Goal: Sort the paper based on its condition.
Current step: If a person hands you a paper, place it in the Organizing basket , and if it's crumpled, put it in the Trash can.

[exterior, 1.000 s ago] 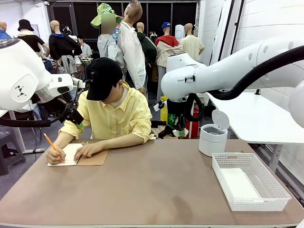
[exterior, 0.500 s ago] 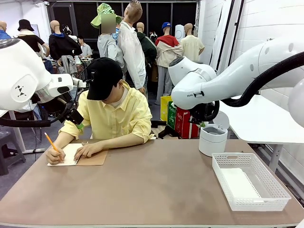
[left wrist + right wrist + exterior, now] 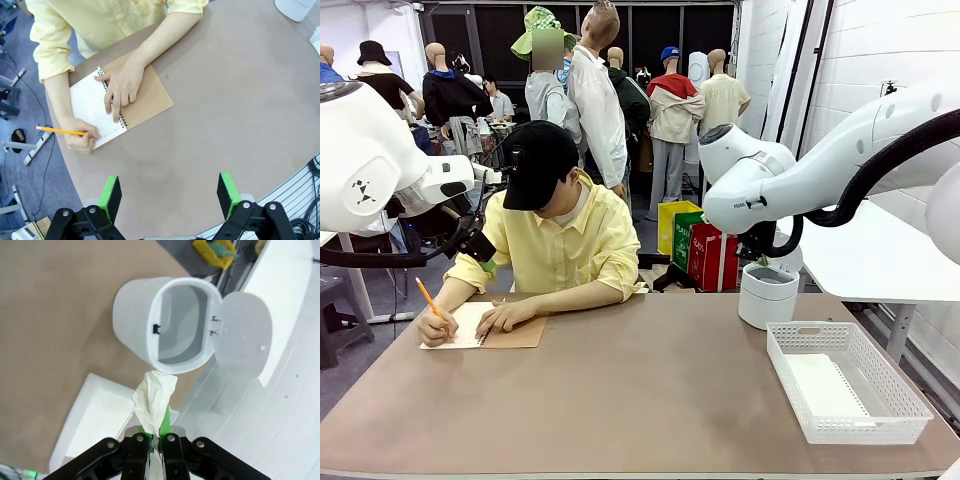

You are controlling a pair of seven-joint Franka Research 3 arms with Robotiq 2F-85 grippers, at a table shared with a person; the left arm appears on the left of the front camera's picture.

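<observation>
At the bottom middle of the right wrist view, the right gripper [image 3: 155,439] is clenched on a crumpled paper [image 3: 154,396], whose tip is right by the rim of the open white bin [image 3: 135,325]. Lower right in the front view, a white basket [image 3: 840,432] holds 1 flat sheet [image 3: 823,385]. The left gripper [image 3: 170,196] hangs wide open over the table [image 3: 240,110].

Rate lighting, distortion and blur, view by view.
Front view: even indoor light, sharp, faint shadows on the table. Left wrist view: wide-angle lens curves the table edge. Right wrist view: bright, the bin shaded inside; crumpled paper in the right gripper looks sharp.
</observation>
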